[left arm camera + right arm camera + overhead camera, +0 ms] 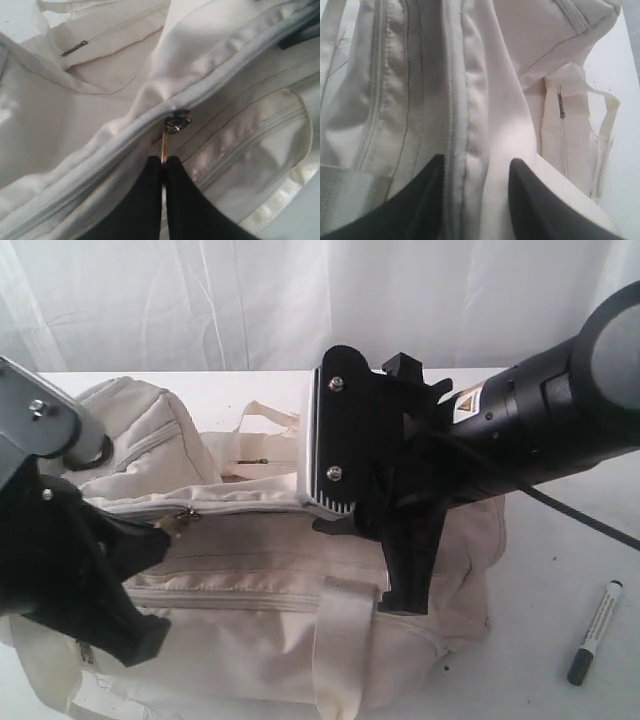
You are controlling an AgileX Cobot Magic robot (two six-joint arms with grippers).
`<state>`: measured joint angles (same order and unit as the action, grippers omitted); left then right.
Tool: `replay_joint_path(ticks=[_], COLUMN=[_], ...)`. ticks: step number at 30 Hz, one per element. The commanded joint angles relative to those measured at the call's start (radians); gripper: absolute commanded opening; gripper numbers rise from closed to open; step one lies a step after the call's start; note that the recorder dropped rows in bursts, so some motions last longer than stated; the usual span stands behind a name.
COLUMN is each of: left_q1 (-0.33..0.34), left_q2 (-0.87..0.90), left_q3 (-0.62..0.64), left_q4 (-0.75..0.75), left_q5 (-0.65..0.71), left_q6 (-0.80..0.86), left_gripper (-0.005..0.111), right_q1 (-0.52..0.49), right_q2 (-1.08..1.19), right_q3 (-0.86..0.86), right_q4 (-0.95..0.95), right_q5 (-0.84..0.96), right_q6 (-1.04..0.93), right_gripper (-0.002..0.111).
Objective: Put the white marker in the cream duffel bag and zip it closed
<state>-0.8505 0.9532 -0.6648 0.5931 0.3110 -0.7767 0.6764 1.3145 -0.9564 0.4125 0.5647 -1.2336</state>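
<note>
The white tabletop [520, 680] is carrying everything. Nearest, on its right side, the marker [596, 632] is lying flat outside the bag [250, 640], near its right end. It is showing a white barrel with small dark print, a dark cap and a dark end, and only the exterior view is catching it.

The cream bag is filling the middle, with a webbing handle [345, 640] draping over its front.

The left wrist view and the exterior view are showing the left claw [164, 161] pinched shut on the brass zip pull [164, 145], just below the slider [177, 121]. The right wrist view alone is showing the right claw [476, 167] hanging open, its black fingers standing either side of the zip seam and clamping nothing.

Farthest back, a white curtain [200, 300] is hanging behind the tabletop.
</note>
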Motion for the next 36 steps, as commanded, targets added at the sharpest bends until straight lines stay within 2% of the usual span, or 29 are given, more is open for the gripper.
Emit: replay_joint_path(ticks=[1,6,19,23,24,26,27,29,36], left_q1=[0.001,0.001,0.001,0.001,0.001,0.001,0.001,0.001,0.001], left_q2=[0.113,0.163,0.163,0.163,0.163,0.163,0.163,0.163,0.163], left_q3=[0.005,0.002,0.000,0.000,0.000,0.000,0.000,0.000,0.000], left_q4=[0.014,0.010,0.010,0.010,0.010,0.012,0.012,0.012,0.024], left_q5=[-0.175,-0.236,-0.240,-0.240,-0.240,-0.240,-0.240,-0.232,-0.213], left_q6=[-0.012,-0.014,-0.031,-0.031,-0.031,-0.031,-0.031,-0.031,-0.031], left_gripper=[0.000,0.000,0.000,0.000,0.000,0.000,0.000,0.000,0.000], right_q1=[0.007,0.103,0.104,0.139,0.145,0.146,0.146,0.146,0.141], right_q2=[-0.014,-0.033,0.056,0.098,0.114,0.133,0.132,0.123,0.094], right_q3=[0.000,-0.001,-0.001,-0.001,-0.001,-0.001,-0.001,-0.001,-0.001], right_q4=[-0.003,-0.005,-0.025,-0.025,-0.025,-0.027,-0.027,-0.029,-0.047], right_q5=[0.002,-0.035,-0.069,-0.130,-0.153,-0.161,-0.168,-0.172,-0.144], right_q6=[0.008,-0.078,-0.080,-0.080,-0.080,-0.078,-0.072,-0.063,-0.061], right_gripper=[0.040,0.040,0.040,0.040,0.039,0.027,0.014,0.000,0.000])
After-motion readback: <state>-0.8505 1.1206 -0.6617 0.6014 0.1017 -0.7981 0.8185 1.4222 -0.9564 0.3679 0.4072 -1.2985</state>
